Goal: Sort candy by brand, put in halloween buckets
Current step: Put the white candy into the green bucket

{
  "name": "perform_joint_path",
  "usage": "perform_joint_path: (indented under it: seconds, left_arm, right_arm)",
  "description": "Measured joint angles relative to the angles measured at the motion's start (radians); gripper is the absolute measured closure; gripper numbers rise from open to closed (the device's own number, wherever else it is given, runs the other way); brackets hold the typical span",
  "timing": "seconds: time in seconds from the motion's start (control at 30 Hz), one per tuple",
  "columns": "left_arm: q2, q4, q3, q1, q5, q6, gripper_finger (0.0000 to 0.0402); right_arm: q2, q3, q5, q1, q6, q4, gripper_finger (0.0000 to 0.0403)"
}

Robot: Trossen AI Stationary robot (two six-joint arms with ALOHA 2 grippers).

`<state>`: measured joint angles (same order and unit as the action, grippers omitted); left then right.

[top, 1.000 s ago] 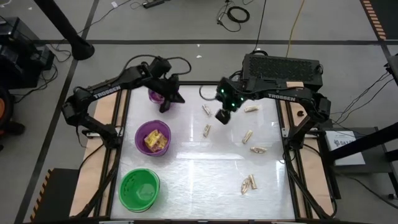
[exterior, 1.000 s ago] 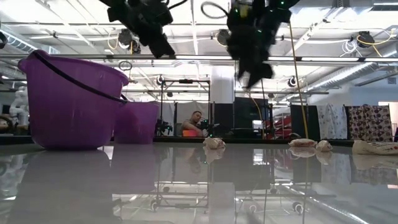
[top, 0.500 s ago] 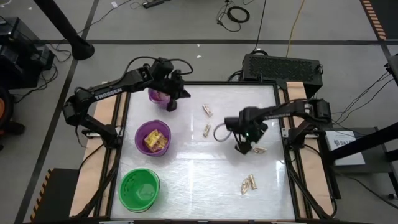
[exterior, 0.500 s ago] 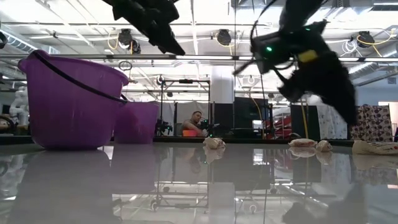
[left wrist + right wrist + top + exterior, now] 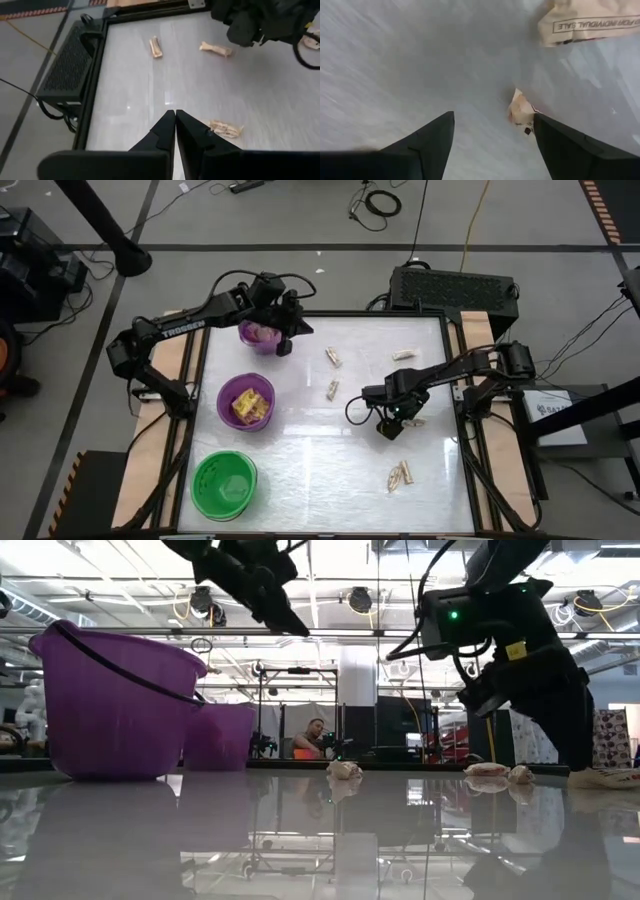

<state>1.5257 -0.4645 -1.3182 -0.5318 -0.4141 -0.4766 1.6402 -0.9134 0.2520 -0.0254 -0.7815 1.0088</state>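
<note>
The scene is brightly and evenly lit from ceiling lamps, whose light the glossy table throws back as a broad white glare below the right gripper in the high view and as mirror-like reflections in the low view. In the low view the arms show as dark silhouettes against the bright room, and the right arm shows sharply. The right wrist view is soft and streaked around its own fingers, with only the tan candy beside them fairly clear, while the left wrist view is sharp, its near fingers dark.
</note>
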Motion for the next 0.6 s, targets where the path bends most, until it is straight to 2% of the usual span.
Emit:
perform_joint_path:
  seconds: [0.1, 0.23, 0.6]
  left_arm:
    - [0.011, -0.014, 0.0, 0.004, 0.0, 0.0, 0.0378]
    - [0.017, -0.025, 0.0, 0.005, 0.0, 0.001, 0.0378]
    - [0.017, -0.023, 0.0, 0.004, 0.0, 0.001, 0.0378]
  right_arm:
    - [0.0, 0.0, -0.024, -0.01, -0.017, 0.0, 0.0151]
    - [0.0, 0.0, -0.042, -0.01, -0.02, 0.005, 0.0191]
    - [0.0, 0.0, -0.053, -0.009, -0.011, 0.007, 0.0372]
